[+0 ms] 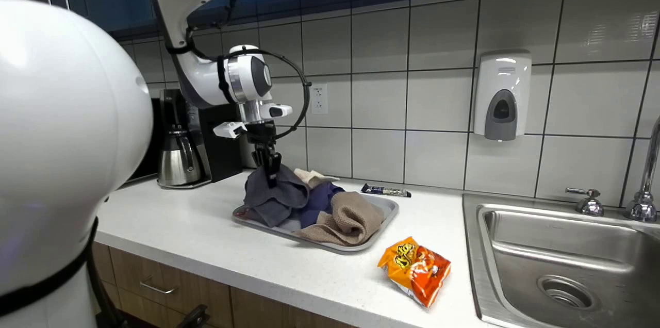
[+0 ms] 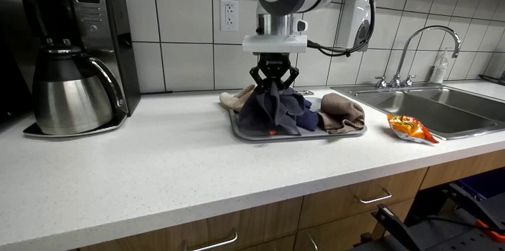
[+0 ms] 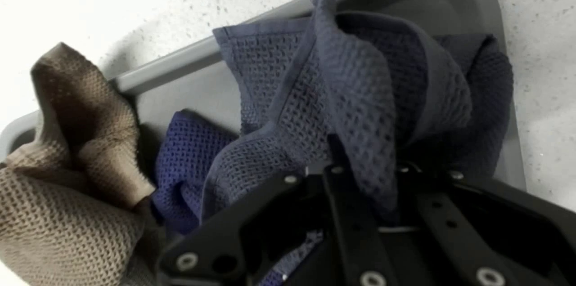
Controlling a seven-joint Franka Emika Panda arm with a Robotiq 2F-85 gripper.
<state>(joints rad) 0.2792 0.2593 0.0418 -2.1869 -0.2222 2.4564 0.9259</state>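
Because the fingers (image 3: pixel 348 218) pinch just a fold of dark-grey waffle-weave cloth (image 3: pixel 360 92), steady pressure matters; slow vertical lift should avoid dragging crumpled purple-blue cloth (image 3: pixel 193 160) near them.

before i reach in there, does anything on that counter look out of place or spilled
In an exterior view, an orange-red bit sticks out under the dark gray cloth, oddly bright there, with too little showing to identify. The beige cloth also hangs askew past the rim of the tray. I see no spill or damage.
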